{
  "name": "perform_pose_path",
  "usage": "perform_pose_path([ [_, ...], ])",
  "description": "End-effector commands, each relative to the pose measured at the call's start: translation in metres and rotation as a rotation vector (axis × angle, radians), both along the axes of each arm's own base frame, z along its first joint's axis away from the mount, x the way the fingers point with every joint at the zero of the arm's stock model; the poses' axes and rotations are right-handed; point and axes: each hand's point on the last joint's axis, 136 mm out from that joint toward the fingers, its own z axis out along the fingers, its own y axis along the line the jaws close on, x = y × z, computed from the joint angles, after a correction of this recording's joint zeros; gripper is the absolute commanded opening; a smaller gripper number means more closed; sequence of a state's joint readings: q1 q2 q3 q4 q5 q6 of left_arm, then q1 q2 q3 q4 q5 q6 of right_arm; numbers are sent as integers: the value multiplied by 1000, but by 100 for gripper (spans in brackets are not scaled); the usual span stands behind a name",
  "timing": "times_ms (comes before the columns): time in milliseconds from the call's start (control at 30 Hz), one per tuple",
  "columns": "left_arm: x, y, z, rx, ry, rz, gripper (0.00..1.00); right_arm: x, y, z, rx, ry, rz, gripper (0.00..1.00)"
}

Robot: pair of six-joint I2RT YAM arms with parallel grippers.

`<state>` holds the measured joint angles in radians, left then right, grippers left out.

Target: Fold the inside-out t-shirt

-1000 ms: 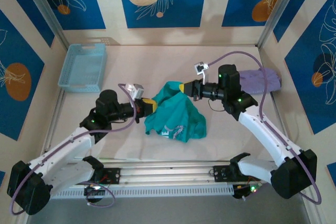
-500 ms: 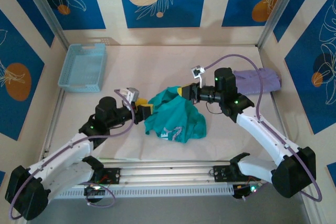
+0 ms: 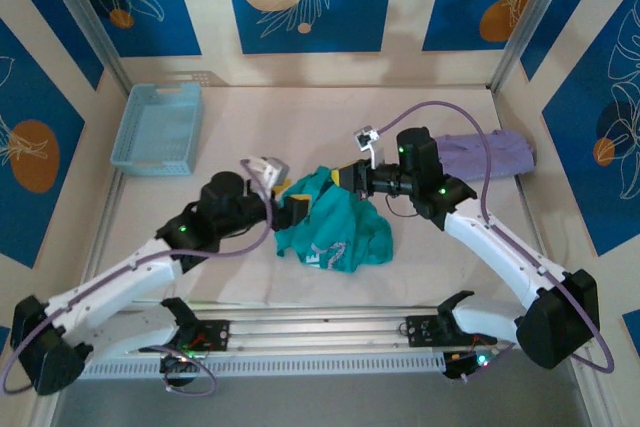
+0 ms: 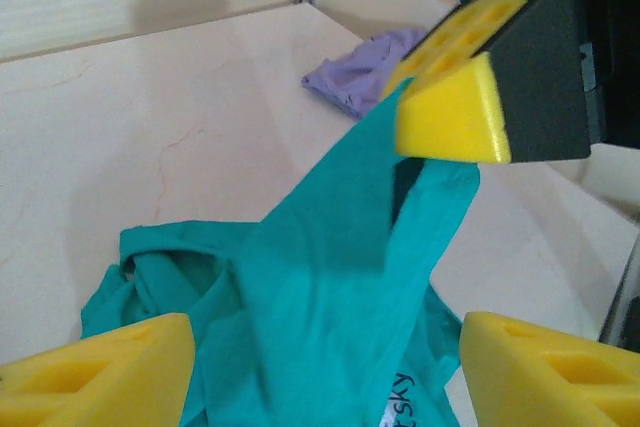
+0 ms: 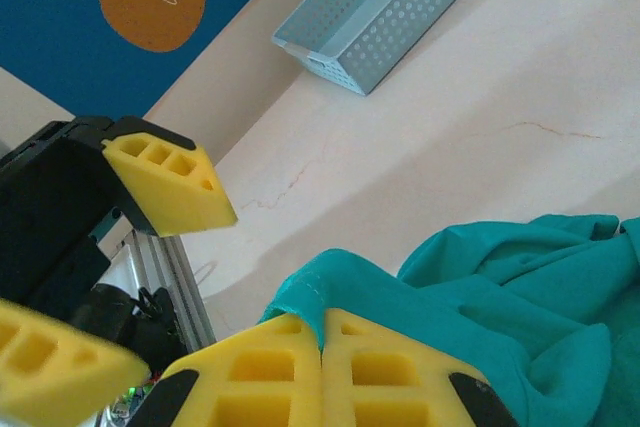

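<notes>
The teal-green t-shirt [image 3: 345, 225] lies as a soft, rumpled heap in the middle of the desk [image 3: 300, 117], with pale lettering [image 3: 330, 252] showing along its near edge. One part of it is drawn upward into a smooth, taut band. It ends in the right hand [image 5: 322, 335], whose yellow wedge-shaped fingers are pressed together on a stitched hem. The left hand [image 4: 325, 372] hovers just beside the heap, its hollow-celled yellow fingers spread wide and gripping nothing. The desk is pale and matte with faint veins. A crumpled lavender garment [image 3: 490, 152] lies far right. A light blue perforated basket [image 3: 160, 127] sits far left.
</notes>
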<state>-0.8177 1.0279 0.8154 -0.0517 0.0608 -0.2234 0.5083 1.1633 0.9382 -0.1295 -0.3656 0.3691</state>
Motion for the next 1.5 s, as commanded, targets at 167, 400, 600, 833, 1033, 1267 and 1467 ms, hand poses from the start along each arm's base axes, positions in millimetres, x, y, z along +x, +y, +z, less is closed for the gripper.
perform_pose_path([
  [167, 28, -15, -31, 222, -7, 66, 76, -1, 2, 5, -19, -24, 5, 0],
  [400, 42, -1, -40, 278, -17, 175, 65, -2, -1, -1, -40, -25, -7, 0],
  [600, 39, 15, -47, 315, -2, 217, 54, 0, -6, 1, -60, -45, -30, 0],
  [833, 33, 24, -54, 340, 4, 216, 36, 1, -7, 3, -66, -52, -35, 0],
  [1033, 23, 13, -67, 342, 56, 136, 35, 1, -9, 10, -62, -73, -45, 0],
  [1267, 16, 1, -82, 349, 115, 64, 35, 2, -9, 12, -59, -74, -49, 0],
  [1467, 14, -5, -94, 375, 149, 38, 28, 3, -13, 15, -70, -88, -64, 0],
])
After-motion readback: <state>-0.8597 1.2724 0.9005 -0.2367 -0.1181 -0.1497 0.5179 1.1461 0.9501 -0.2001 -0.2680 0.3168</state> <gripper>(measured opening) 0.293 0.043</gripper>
